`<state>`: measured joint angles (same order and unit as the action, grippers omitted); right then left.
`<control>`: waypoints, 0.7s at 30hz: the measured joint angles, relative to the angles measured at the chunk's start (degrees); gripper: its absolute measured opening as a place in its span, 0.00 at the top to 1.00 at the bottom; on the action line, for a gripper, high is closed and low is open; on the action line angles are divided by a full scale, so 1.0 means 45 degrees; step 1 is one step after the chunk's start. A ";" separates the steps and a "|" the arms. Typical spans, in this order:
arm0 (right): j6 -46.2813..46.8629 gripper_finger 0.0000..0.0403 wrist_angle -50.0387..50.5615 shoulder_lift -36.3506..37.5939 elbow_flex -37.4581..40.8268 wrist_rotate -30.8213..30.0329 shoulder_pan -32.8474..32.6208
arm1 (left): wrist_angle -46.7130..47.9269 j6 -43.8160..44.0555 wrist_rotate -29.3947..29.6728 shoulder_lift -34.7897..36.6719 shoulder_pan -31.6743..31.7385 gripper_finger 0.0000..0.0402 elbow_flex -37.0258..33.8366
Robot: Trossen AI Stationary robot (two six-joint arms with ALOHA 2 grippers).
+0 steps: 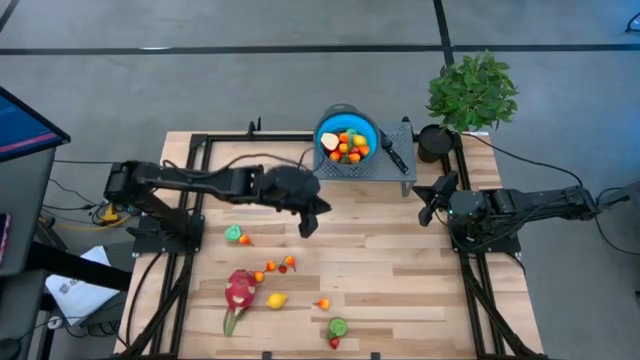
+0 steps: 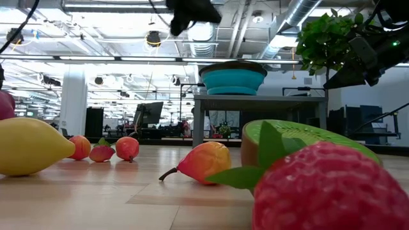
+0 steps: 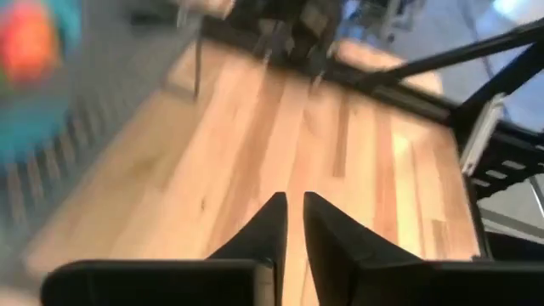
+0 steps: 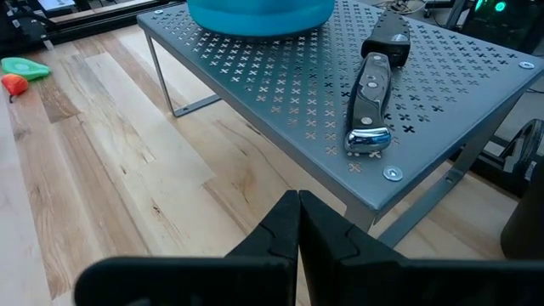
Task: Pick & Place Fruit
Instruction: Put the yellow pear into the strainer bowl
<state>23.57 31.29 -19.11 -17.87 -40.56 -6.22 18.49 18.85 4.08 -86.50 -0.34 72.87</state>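
Loose toy fruits lie on the near half of the wooden table: a pink dragon fruit, a lemon, a green piece, a kiwi half and several small orange and red ones. More fruit fills the blue bowl, which stands on a grey perforated rack. My left gripper hangs above bare wood, just near-left of the rack. Its fingers are all but shut, with nothing between them. My right gripper waits shut at the rack's right end.
A black-handled knife lies on the rack beside the bowl. A potted plant stands at the far right corner. Black frame rails run along both table sides. Bare wood lies between the fruit and the right arm.
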 joint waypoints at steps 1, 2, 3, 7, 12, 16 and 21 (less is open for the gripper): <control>0.0000 1.00 -0.0007 0.0000 0.0000 -0.0003 0.0000 | -0.0104 0.0527 0.0208 -0.0009 -0.0081 0.93 -0.0356; 0.0000 1.00 -0.0010 0.0005 0.0000 -0.0005 0.0000 | -0.0470 0.1069 0.0440 -0.0015 -0.0151 0.94 -0.0754; 0.0003 1.00 -0.0005 0.0002 0.0000 -0.0005 0.0000 | -0.1018 0.1559 0.0537 -0.0015 -0.0201 0.96 -0.1187; 0.0001 1.00 -0.0010 0.0000 0.0000 -0.0003 0.0000 | -0.3089 0.2704 0.0523 0.0021 -0.0387 0.99 -0.3008; 0.0001 1.00 -0.0012 0.0005 0.0000 -0.0005 0.0004 | -0.3950 0.2928 0.0175 0.0724 -0.0528 0.99 -0.4579; 0.0000 1.00 0.0000 0.0004 0.0000 -0.0004 0.0000 | -0.3823 0.2659 0.0109 0.1623 -0.0706 0.99 -0.5857; 0.0000 1.00 -0.0022 0.0000 0.0000 -0.0005 0.0000 | -0.3850 0.1906 0.0004 0.2833 -0.1012 0.99 -0.7012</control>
<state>23.57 31.19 -19.11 -17.87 -40.58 -6.22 1.16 27.42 4.10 -73.75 -4.90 41.32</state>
